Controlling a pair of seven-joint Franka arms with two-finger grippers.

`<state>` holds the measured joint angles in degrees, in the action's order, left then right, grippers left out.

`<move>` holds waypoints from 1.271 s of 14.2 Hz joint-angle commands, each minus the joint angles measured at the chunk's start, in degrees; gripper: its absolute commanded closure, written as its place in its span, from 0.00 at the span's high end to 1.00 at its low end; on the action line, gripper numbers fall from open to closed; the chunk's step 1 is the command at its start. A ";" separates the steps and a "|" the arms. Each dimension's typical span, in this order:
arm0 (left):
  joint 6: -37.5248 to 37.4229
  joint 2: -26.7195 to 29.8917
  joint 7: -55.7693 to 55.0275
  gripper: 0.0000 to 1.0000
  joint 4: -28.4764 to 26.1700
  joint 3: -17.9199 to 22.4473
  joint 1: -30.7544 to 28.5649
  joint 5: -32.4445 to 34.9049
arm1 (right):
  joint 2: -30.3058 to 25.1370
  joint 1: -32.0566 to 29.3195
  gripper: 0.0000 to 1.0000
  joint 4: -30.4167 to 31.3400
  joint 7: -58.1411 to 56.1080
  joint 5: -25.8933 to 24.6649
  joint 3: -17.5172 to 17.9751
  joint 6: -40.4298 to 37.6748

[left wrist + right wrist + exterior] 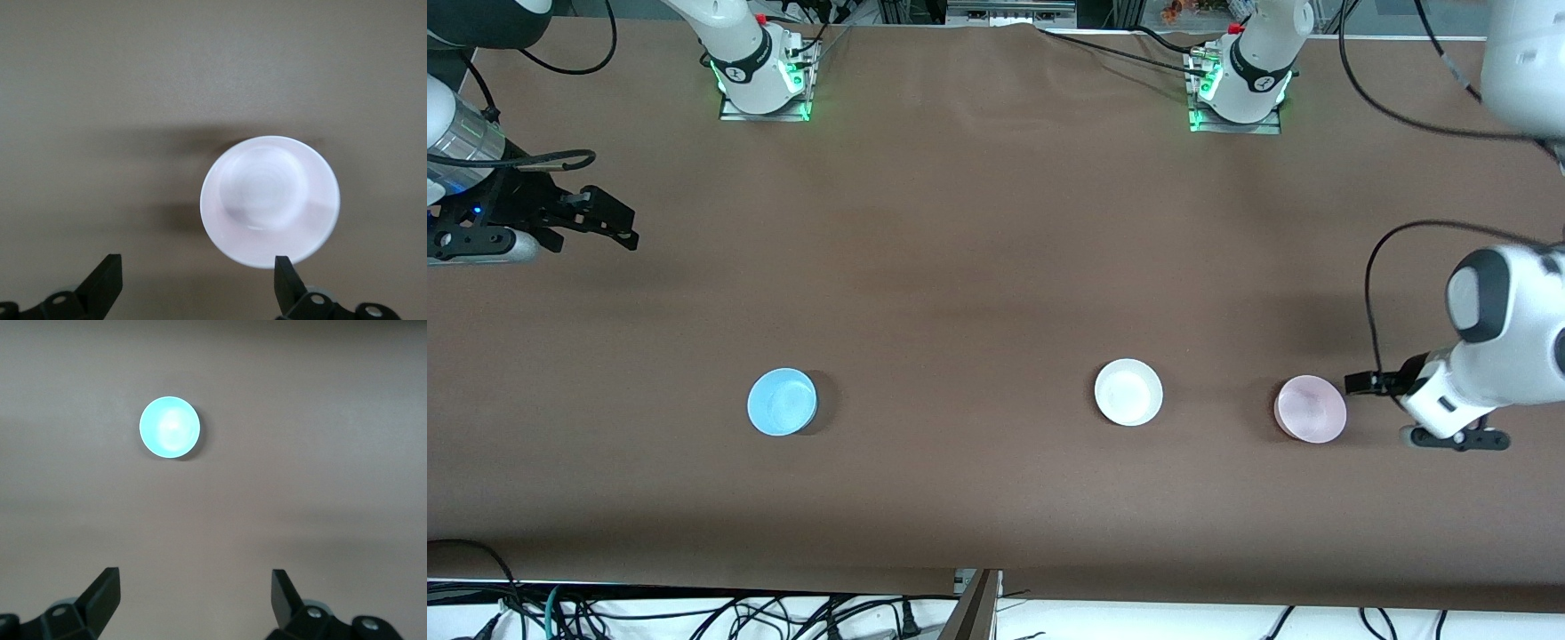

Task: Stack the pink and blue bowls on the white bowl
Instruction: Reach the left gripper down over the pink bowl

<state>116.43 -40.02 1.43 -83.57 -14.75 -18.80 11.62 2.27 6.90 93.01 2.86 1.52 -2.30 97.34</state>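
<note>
Three bowls stand upright in a row on the brown table. The blue bowl [782, 402] is toward the right arm's end. The white bowl [1128, 392] is beside the pink bowl [1310, 408], which is toward the left arm's end. My left gripper [1376, 407] is open and empty, well above the table beside the pink bowl on the side of the left arm's end. In the left wrist view the left gripper [198, 263] faces the pink bowl [270, 200], with one fingertip [283, 267] seen against its rim from above. My right gripper [609, 218] is open and empty, held high over the right arm's end. The right wrist view shows the right gripper [195, 577] far from the blue bowl [169, 427].
The two arm bases [760, 76] [1240, 84] stand along the table edge farthest from the front camera. Loose cables [694, 613] hang below the table edge nearest the front camera. The brown cloth between the bowls is bare.
</note>
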 commanded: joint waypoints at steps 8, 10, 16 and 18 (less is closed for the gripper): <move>6.35 -2.08 -0.82 0.98 -4.41 -0.63 -0.53 3.67 | 1.42 0.13 1.00 -1.08 1.00 0.33 0.45 1.71; 7.84 -1.99 -0.29 0.90 -5.72 -0.63 -0.71 3.67 | 2.03 -0.31 1.00 -1.08 0.22 0.42 0.36 1.80; 15.66 -1.73 -0.11 0.70 -10.55 -0.54 -2.03 3.76 | 2.65 -0.31 1.00 -1.08 0.13 0.42 0.36 1.80; 15.58 -1.64 -0.11 0.57 -10.74 -0.54 -2.55 3.76 | 2.65 -0.31 1.00 -1.08 0.12 0.42 0.36 1.80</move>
<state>130.89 -42.76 1.44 -92.58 -14.84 -20.45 13.50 4.70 6.93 93.01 2.88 1.57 -2.13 99.47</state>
